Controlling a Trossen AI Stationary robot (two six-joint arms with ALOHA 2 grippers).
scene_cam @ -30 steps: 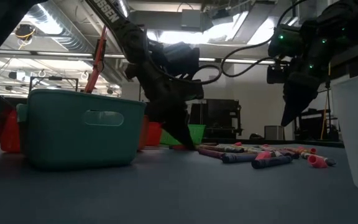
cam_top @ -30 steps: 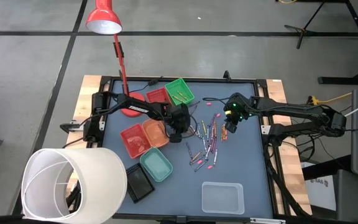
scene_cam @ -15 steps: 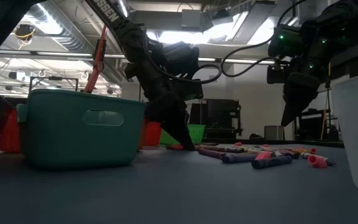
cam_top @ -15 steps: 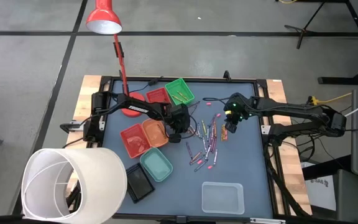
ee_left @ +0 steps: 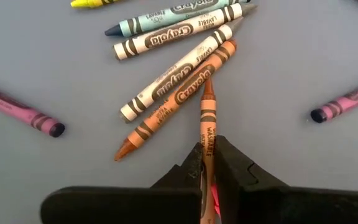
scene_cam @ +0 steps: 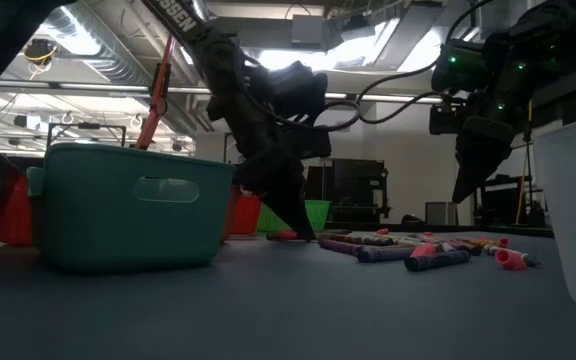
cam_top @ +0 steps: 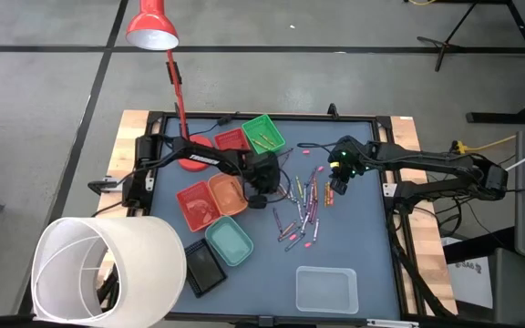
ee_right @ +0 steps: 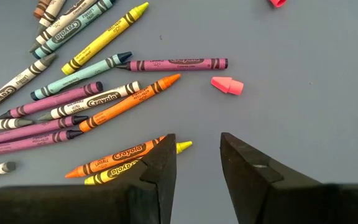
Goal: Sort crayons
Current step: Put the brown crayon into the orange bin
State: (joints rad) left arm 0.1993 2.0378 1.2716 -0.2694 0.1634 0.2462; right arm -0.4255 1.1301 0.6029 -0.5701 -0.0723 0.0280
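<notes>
Many crayons (cam_top: 301,205) lie scattered flat on the dark mat in the table's middle; they also show in the low view (scene_cam: 408,250). My left gripper (cam_top: 261,195) is low at the heap's left edge, beside the orange tray (cam_top: 227,192), shut on a brown crayon (ee_left: 207,118). My right gripper (cam_top: 334,189) hangs open and empty above the heap's right side; in the right wrist view (ee_right: 197,155) orange and yellow crayons (ee_right: 114,163) lie below its fingers. My left gripper pinches the brown crayon's near end (ee_left: 207,163) between its two fingers. The fingers slant down and lie along the crayon, which sticks out forward from them. Its free tip (ee_left: 207,86) reaches the side of an orange crayon (ee_left: 179,102) on the mat.
Small trays stand left of the heap: green (cam_top: 262,133) and red (cam_top: 231,139) at the back, red (cam_top: 196,202), teal (cam_top: 230,240) and black (cam_top: 204,268) nearer. A clear tray (cam_top: 327,288) is at the front. A red lamp (cam_top: 153,27) and a white cylinder (cam_top: 108,269) stand at the left.
My left arm's wrist has risen a little and tipped, while its fingertips have stayed low at the heap's left edge.
</notes>
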